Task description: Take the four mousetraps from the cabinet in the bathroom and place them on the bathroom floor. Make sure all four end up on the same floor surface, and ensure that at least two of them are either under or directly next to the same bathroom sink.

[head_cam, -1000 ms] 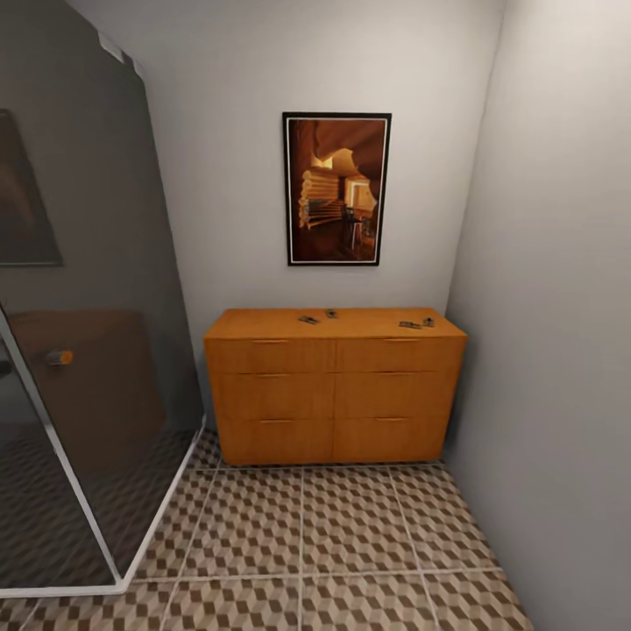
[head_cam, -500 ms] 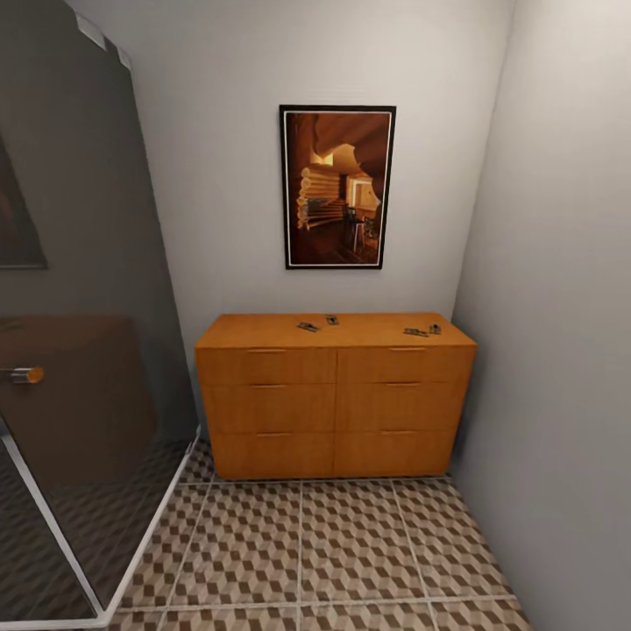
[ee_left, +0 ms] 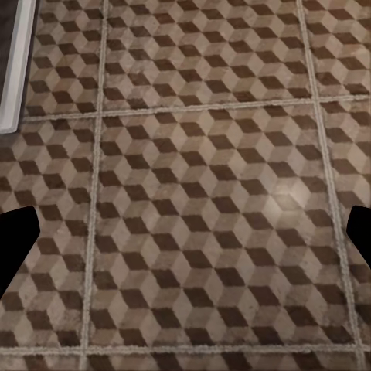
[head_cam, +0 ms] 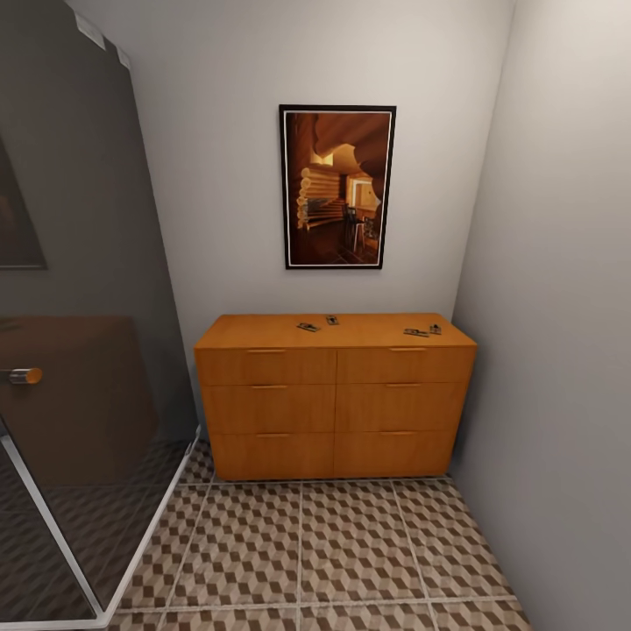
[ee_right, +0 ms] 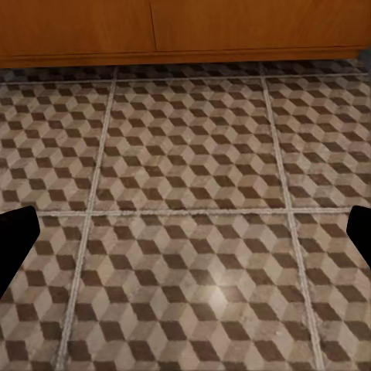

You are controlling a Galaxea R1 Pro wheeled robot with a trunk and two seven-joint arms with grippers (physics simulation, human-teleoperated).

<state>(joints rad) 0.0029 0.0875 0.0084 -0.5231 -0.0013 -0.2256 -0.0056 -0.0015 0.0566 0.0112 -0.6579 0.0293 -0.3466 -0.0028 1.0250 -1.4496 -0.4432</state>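
The four mousetraps (head_cam: 308,327) on the cabinet (head_cam: 333,394) top are too small to show wire details. The glass shower screen (head_cam: 79,350) at left is cut off by the picture's edge. Each wrist view shows just dark fingertips (ee_left: 15,247) (ee_right: 15,243) at its edges, both grippers' bodies cut off.

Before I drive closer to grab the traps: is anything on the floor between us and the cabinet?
Nothing visible. The tiled floor runs bare up to the cabinet, and the four mousetraps lie uncovered on its top.
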